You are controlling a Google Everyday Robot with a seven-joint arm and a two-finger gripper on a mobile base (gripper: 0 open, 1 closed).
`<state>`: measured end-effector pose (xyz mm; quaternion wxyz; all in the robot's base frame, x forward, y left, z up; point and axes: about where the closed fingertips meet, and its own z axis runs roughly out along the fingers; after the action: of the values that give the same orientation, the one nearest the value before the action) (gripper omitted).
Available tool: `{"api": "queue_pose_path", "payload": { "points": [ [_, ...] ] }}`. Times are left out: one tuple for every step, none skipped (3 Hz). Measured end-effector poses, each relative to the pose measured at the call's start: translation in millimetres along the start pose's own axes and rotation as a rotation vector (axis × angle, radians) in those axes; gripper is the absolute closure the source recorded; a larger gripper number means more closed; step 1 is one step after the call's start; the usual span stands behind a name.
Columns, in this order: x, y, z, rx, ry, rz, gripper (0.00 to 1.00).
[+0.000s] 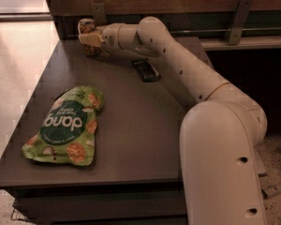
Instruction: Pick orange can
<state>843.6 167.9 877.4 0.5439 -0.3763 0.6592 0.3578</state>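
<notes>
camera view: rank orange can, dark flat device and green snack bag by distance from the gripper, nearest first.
1. orange can: far-left corner of the table, right at the gripper.
2. dark flat device: image-right of the gripper, near the far edge.
3. green snack bag: near-left part, clearly farthest.
</notes>
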Motion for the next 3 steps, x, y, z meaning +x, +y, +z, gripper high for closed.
{"api": "queue_pose_path", "payload": {
  "points": [
    [0.7,2.2,2.7,-0.004,0.001,0.001,0.92],
    [1.2,4.2,5.0,-0.009,0.002,0.001,1.0],
    [1.2,4.2,5.0,-0.009,0.002,0.001,1.0]
  ]
}}
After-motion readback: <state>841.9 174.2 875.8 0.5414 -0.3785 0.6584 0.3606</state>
